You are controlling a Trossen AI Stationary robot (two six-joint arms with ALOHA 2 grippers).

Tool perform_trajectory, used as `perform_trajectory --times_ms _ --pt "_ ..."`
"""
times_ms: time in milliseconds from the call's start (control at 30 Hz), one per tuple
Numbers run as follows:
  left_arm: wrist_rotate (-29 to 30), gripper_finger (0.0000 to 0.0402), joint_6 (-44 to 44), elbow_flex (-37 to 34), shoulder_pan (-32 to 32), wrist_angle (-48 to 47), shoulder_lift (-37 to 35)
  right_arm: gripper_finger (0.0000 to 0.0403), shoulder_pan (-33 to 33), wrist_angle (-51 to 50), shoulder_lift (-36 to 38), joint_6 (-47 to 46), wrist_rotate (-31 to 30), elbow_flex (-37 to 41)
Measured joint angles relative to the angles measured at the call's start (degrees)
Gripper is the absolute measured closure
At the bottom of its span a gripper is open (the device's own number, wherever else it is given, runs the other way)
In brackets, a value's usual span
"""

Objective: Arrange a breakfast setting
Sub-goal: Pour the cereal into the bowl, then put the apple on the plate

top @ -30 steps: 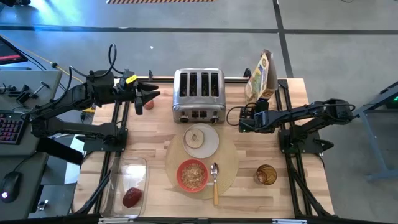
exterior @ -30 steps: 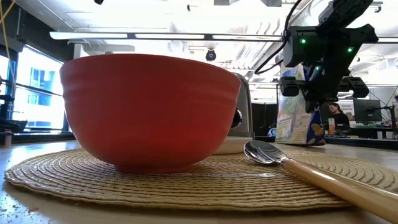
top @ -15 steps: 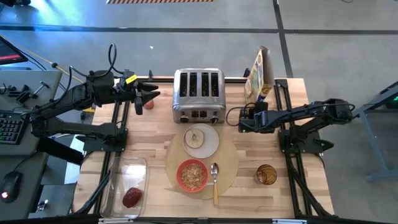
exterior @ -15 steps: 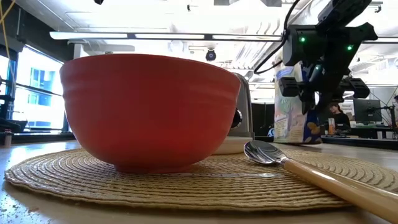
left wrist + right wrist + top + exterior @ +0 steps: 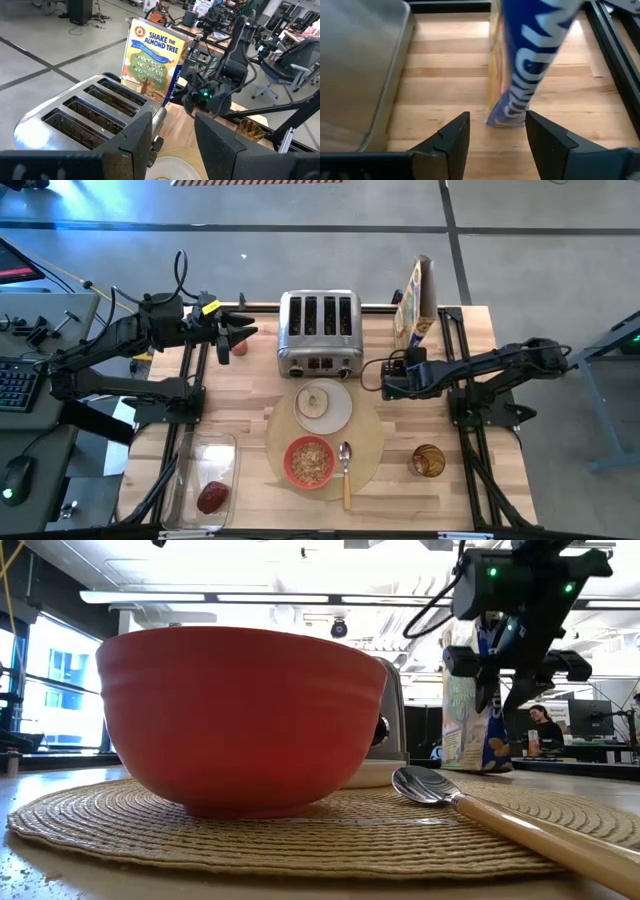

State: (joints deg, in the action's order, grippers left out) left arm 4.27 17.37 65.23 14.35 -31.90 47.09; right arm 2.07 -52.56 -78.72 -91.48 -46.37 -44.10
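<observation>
Table (image 5: 240, 395) fills the centre of the high view, with black rails down its left side. Toaster (image 5: 319, 333) stands at the upper middle, a cereal box (image 5: 418, 302) upright by the upper right edge. Below sits the placemat (image 5: 368, 442), carrying the white plate (image 5: 342, 412) with toast (image 5: 318, 401), the red bowl (image 5: 310, 462) and the spoon (image 5: 345, 470). Dark fruit (image 5: 212, 497) lies in the tub (image 5: 203, 452) at lower left. Right gripper (image 5: 383, 377) hovers right of the toaster, fingers apart, empty. Left gripper (image 5: 247, 337) waits at upper left, fingers apart.
</observation>
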Motion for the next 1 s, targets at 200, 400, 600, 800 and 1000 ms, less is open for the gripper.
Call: perform_trajectory --times_ms 200,400,600,800,1000 --pt "0.0 0.0264 0.0 0.0 0.0 0.0 0.0 0.0225 3.3 -2.8 0.0 0.0 -0.5 -3.0" --pt "0.0 0.0264 0.0 0.0 0.0 0.0 0.0 0.0225 6.6 -3.0 0.0 0.0 -0.5 -5.4" --pt "0.0 0.0264 0.0 0.0 0.0 0.0 0.0 0.0226 10.2 -2.9 0.0 4.9 -0.4 -10.0" --pt "0.0 0.0264 0.0 0.0 0.0 0.0 0.0 0.0226 12.3 -1.3 0.0 14.9 -0.2 -14.8" --pt "0.0 0.0264 0.0 0.0 0.0 0.0 0.0 0.0226 14.0 6.2 0.0 28.0 1.2 -17.6"
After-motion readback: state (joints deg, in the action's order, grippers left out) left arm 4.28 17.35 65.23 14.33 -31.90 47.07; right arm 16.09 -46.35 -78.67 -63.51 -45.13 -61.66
